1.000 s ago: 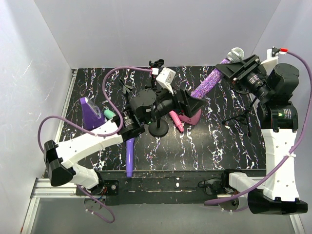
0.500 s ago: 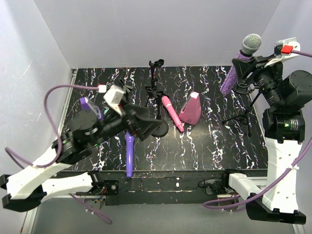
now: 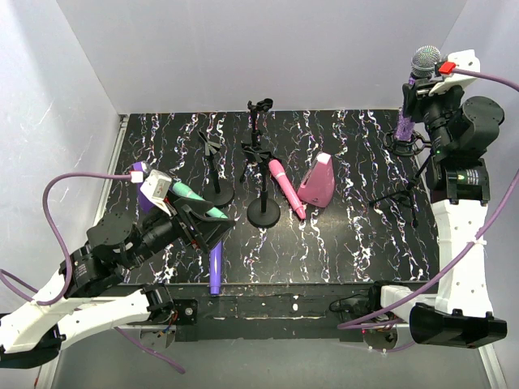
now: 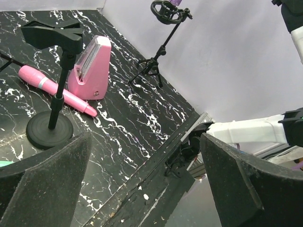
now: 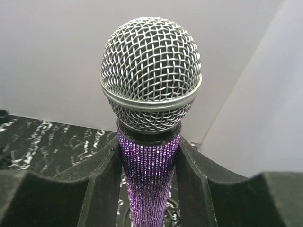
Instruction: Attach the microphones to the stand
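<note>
Since half a second ago my left gripper (image 3: 209,231) has withdrawn nearward; its wrist view shows jaws spread, the mint green microphone (image 3: 195,203) a mere sliver beside them. Far right, near the white wall (image 3: 486,40), my right gripper (image 5: 149,158) clenches the glittery purple mesh-headed microphone (image 5: 150,80) upright at the black tripod stand (image 4: 152,67) top ring.

Four microphones: purple microphone (image 3: 215,263), glittery microphone (image 3: 425,61), green microphone (image 3: 199,204), pink microphone (image 3: 285,188). Four stands (image 3: 263,214). Two wedge blocks (image 3: 318,185); two robot arms (image 3: 462,243).

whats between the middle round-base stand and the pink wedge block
The pink microphone lies flat between the stand and the pink wedge block, clearest in the top view.
</note>
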`<action>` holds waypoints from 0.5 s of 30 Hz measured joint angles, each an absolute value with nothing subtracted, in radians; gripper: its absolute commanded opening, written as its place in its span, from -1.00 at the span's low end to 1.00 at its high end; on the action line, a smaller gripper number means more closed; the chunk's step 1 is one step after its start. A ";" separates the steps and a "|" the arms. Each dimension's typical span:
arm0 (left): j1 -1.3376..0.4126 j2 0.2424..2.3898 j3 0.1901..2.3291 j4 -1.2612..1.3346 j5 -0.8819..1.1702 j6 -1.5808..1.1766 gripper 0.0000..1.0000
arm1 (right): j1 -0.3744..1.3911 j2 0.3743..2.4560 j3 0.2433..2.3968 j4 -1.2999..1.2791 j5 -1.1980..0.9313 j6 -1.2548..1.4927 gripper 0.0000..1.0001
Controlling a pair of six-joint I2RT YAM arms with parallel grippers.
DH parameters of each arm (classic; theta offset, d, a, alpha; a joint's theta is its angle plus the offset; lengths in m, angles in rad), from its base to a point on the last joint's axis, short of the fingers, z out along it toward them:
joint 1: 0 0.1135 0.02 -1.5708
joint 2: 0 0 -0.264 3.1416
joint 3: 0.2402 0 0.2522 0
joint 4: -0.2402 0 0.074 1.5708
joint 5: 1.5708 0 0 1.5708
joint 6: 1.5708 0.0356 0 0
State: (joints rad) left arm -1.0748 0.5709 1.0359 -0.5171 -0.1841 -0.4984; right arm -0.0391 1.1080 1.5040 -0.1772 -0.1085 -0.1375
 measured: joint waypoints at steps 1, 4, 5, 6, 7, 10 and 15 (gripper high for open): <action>-1.075 0.572 1.036 -0.522 -0.186 -0.498 0.97 | -0.039 1.110 1.488 -0.163 -0.089 -0.151 -0.97; -1.075 0.575 1.036 -0.534 -0.194 -0.498 0.96 | -0.043 1.121 1.474 -0.133 -0.059 -0.178 -0.97; -1.075 0.575 1.036 -0.539 -0.196 -0.498 0.96 | -0.047 1.126 1.474 -0.123 -0.052 -0.183 -0.97; -1.075 0.575 1.036 -0.543 -0.196 -0.498 0.96 | -0.052 1.129 1.472 -0.110 -0.049 -0.185 -0.97; -1.075 0.575 1.036 -0.547 -0.197 -0.499 0.96 | -0.056 1.131 1.467 -0.100 -0.047 -0.186 -0.97; -1.075 0.575 1.035 -0.550 -0.199 -0.500 0.96 | -0.066 1.131 1.449 -0.083 -0.048 -0.181 -0.97; -1.075 0.572 1.024 -0.554 -0.199 -0.503 0.96 | -0.066 1.128 1.409 -0.074 -0.065 -0.154 -0.97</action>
State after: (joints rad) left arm -1.0748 0.5720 1.0245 -0.5545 -0.1993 -0.5030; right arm -0.0662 1.1278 1.4086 -0.0742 -0.0650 -0.1535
